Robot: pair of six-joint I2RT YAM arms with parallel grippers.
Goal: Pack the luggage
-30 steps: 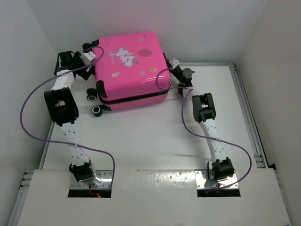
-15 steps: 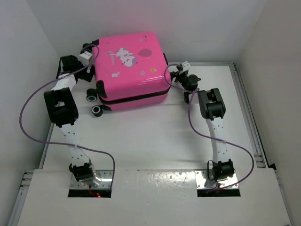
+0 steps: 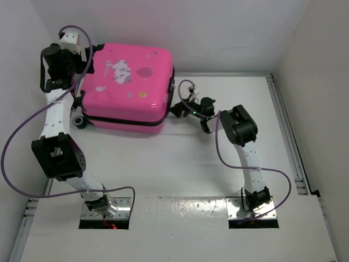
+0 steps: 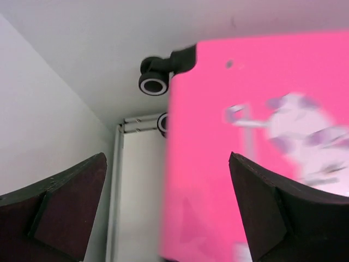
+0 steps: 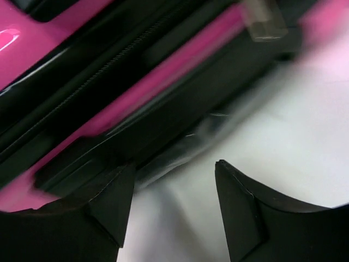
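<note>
The luggage is a bright pink hard-shell suitcase with white cartoon decals, lying closed and flat at the back left of the table. My left gripper hovers over its upper left corner. In the left wrist view that gripper is open wide over the pink lid, with nothing between the fingers. My right gripper sits low by the luggage's right side. In the right wrist view it is open over bare table, just short of the black zipper band.
Black wheels stick out at the luggage's left end, and two wheels show in the left wrist view. White walls close in the left, back and right. A metal rail runs along the right table edge.
The luggage has slid to the left and turned a little. My left arm has risen and swung left above its corner. My right gripper has opened and followed the luggage leftward.
</note>
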